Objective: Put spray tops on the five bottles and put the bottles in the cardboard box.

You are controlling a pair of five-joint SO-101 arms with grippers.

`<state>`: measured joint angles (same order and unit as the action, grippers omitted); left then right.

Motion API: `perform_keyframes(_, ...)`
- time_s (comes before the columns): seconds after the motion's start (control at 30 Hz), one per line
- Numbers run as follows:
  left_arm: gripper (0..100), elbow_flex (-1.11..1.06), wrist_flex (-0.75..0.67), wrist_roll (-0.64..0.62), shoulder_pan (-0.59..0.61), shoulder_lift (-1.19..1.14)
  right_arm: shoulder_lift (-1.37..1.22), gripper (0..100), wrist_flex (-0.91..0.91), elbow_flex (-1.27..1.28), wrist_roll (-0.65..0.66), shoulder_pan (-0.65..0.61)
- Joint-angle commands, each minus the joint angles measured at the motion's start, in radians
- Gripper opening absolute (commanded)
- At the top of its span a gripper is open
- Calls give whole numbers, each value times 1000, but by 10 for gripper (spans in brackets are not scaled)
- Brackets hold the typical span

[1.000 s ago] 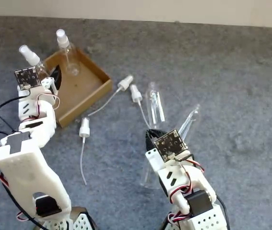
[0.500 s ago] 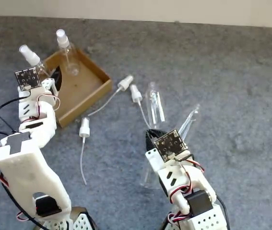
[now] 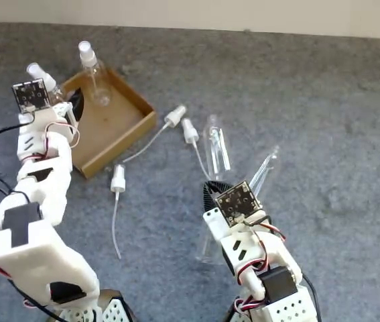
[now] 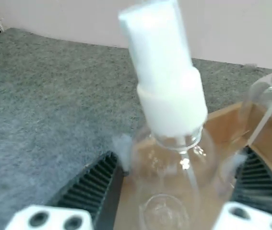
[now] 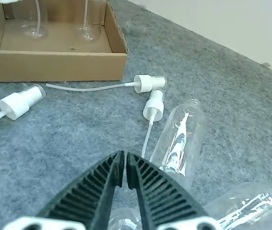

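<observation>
Two clear bottles with white spray tops stand in the cardboard box [image 3: 109, 127]: one [image 3: 44, 79] at its left corner, one [image 3: 92, 70] at the back. My left gripper [image 3: 67, 104] is open around the left bottle [image 4: 171, 120], with a toothed finger [image 4: 102, 179] on each side and small gaps. My right gripper [image 5: 125, 167] is shut on nothing, low over the carpet. Ahead of it lie a topless bottle [image 5: 179, 139] and two loose spray tops [image 5: 147, 82] [image 5: 154, 103]. A third spray top [image 3: 118, 180] lies in front of the box.
A second topless bottle [image 3: 265, 171] lies to the right of the first [image 3: 218, 144]. A third [image 3: 206, 248] lies partly under the right arm. The right quarter of the grey carpet is free. A pale wall runs along the back.
My left arm's wrist has lifted and shifted back and a little left, with its jaws still around the left bottle. The right arm has kept still.
</observation>
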<state>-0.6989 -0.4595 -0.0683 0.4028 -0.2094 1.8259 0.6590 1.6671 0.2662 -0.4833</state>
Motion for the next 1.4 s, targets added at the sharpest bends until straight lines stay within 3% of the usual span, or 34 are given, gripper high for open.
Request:
perform_keyframes(0.0,300,2,167,9,5,162,13,12,-27,64,11,-8)
perform_keyframes(0.83,298,4,1148,9,-8,823,13,13,-27,64,9,-7)
perform_keyframes(1.07,298,4,1496,9,-185,998,13,13,-27,56,8,16)
perform_keyframes(1.37,298,4,1708,3,-441,1066,13,13,-19,-56,8,278)
